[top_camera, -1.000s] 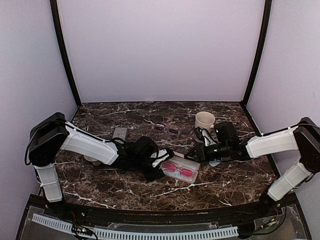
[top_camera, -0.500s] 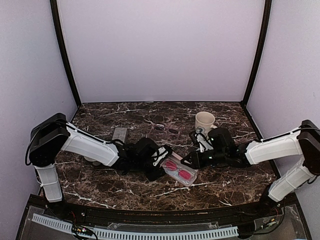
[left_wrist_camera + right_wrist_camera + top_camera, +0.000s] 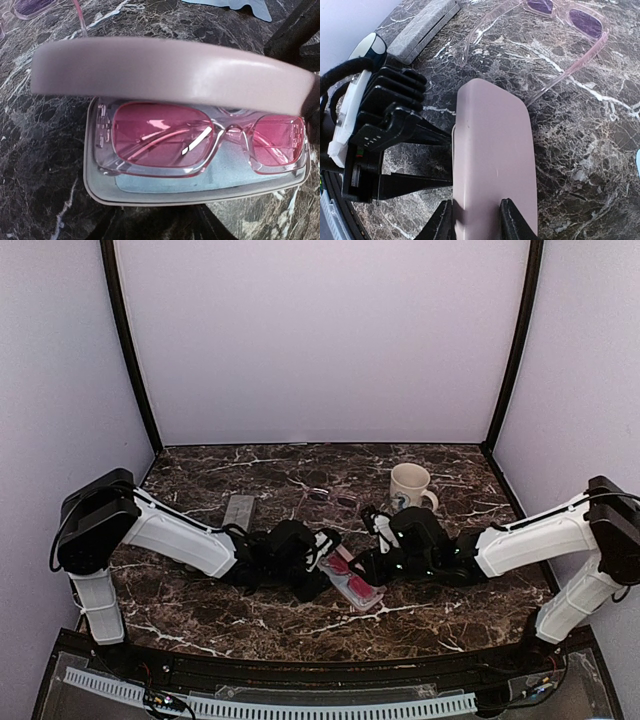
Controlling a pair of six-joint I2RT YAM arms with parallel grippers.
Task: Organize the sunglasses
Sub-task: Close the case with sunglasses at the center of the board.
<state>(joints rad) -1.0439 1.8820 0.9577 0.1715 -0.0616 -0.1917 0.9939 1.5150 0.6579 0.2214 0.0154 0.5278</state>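
The right claw [image 3: 477, 220], clamped on the pink case's lid [image 3: 492, 150], has swung it down over the red-pink sunglasses [image 3: 200, 137] lying inside (left claw [image 3: 322, 558] alongside, grip unclear), so that pair looks nearly stowed.

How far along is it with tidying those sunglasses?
Done: the red-pink sunglasses lie in the pink case. In hand: the right gripper pinches the lid, half closed. Left to do: shut it, then pack the second pair, lying loose on the table.
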